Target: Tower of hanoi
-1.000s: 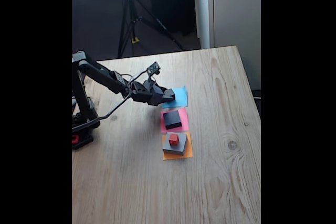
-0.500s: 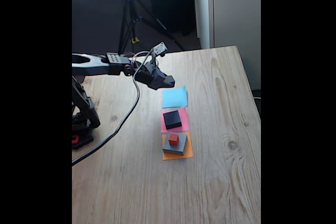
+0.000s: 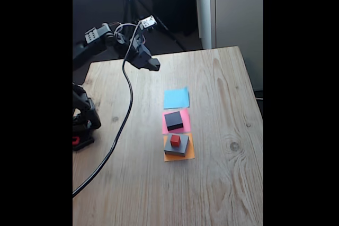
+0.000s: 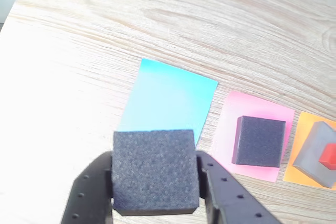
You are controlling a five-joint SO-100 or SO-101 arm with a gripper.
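— What is seen to have changed since the earlier frames?

— Lifted clear of the blue paper square is the gripper, which was low beside that square a second ago; in the fixed view it is now raised above the far left part of the wooden table. The blocks on the papers are unmoved.

— How is the gripper held?

— In the wrist view the gripper is clamped on a dark grey block, which is pressed between the two black fingers.

— Where are the other pieces placed?

— In the fixed view a black block is set on the pink paper square. Just below it, on the orange paper square, a wide flat grey block is laid, and a tiny red cube is seated on top of it. In the wrist view the black block is found to the right of the blue square, with the grey block and red cube at the right edge.

— Is anything lying on the blue square?

— It is seen bare in both views, well apart from the raised gripper in the fixed view.
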